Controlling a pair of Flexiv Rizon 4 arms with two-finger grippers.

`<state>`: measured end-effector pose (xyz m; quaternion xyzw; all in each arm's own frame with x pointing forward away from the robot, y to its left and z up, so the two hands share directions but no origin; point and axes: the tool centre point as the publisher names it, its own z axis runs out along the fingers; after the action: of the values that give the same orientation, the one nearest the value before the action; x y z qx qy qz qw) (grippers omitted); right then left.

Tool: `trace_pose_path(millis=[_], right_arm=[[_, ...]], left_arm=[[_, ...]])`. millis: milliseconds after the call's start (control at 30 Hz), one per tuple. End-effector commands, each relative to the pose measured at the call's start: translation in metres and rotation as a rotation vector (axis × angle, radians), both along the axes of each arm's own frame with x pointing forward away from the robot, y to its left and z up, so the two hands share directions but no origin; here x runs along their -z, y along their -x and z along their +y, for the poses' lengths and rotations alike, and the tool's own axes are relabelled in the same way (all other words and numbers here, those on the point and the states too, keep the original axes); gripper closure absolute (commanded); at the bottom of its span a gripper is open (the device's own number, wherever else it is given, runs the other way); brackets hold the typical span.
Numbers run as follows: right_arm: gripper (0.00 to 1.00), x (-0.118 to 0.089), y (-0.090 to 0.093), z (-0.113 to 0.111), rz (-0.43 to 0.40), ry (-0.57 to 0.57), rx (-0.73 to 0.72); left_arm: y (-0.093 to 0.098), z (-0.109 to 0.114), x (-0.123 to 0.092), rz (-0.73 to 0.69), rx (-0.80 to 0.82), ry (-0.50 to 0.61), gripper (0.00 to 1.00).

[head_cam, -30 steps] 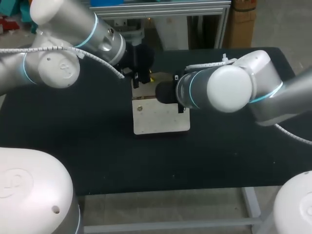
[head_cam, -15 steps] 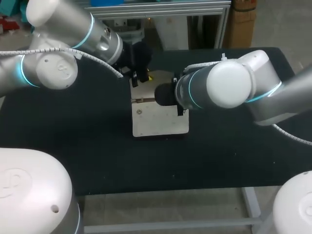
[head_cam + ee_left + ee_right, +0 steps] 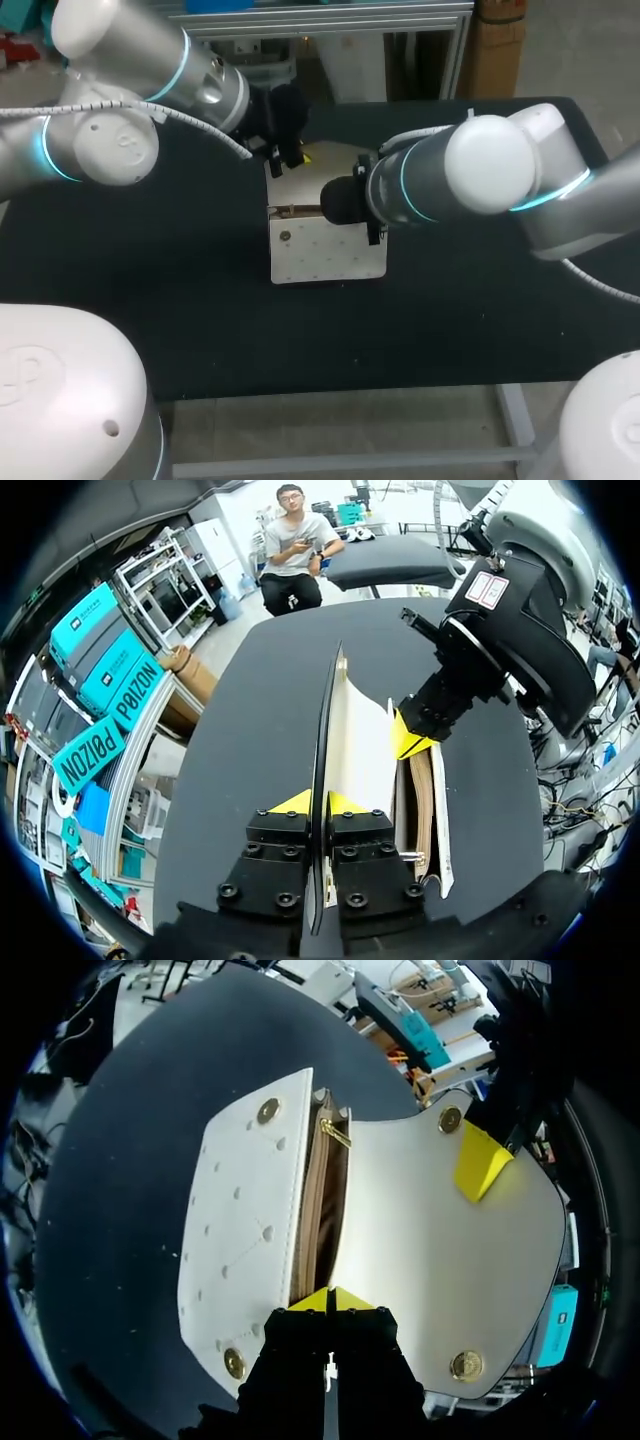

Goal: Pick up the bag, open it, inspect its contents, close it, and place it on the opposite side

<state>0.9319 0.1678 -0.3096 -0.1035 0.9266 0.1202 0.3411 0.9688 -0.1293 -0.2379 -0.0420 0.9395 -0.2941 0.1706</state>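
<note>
I had the black table (image 3: 120,300) under both arms, its dark matte top running out on every side of the bag (image 3: 325,255), which was near the middle of it. Left of the bag and past its far edge, my left arm (image 3: 130,90) came in from the left corner. The left gripper (image 3: 318,805) sat at the far edge of the bag's flap (image 3: 360,750). In the left wrist view its yellow tips were pressed together with the thin edge of the flap clamped between them, and the flap stood lifted away from the bag's body, edge-on ahead of the fingers. The bag itself was white, its front panel turned up toward the head camera and dotted with small studs, with a gold stud (image 3: 268,1111) at a corner. Whether the bag's underside rested on the table or hung just off it, I could not tell. Between the front panel and the lifted flap the mouth gaped, showing a brown lining (image 3: 318,1210); I could not make out what lay inside. At the right end of the bag's mouth stood the right gripper (image 3: 330,1300), its tips drawn together on the back lip where the flap joins the body, pinching it as far as I could see. My right arm (image 3: 480,180) reached in from the right side, above the table to the right of the bag, its wrist over the bag's right edge.
</note>
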Motion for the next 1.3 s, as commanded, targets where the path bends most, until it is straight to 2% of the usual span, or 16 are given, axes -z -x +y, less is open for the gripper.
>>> trace_pose_path(millis=[33,533,767,1033,1300], right_arm=[[1.00,0.009,0.006,0.002,0.013,0.003,-0.009],[1.00,0.014,0.018,0.008,0.115,0.066,-0.054],[1.00,0.007,0.024,0.008,0.055,0.084,-0.060],[1.00,0.008,0.031,0.008,0.062,0.104,-0.071],[1.00,0.019,0.025,0.004,0.114,0.098,-0.049]], left_arm=[[-0.005,0.002,0.000,0.000,-0.010,0.003,1.00],[-0.007,0.005,0.001,0.004,-0.031,0.017,1.00],[-0.007,0.006,0.002,0.008,-0.037,0.018,1.00],[-0.008,0.006,0.003,0.012,-0.045,0.019,1.00],[-0.007,0.005,0.003,0.010,-0.037,0.023,1.00]])
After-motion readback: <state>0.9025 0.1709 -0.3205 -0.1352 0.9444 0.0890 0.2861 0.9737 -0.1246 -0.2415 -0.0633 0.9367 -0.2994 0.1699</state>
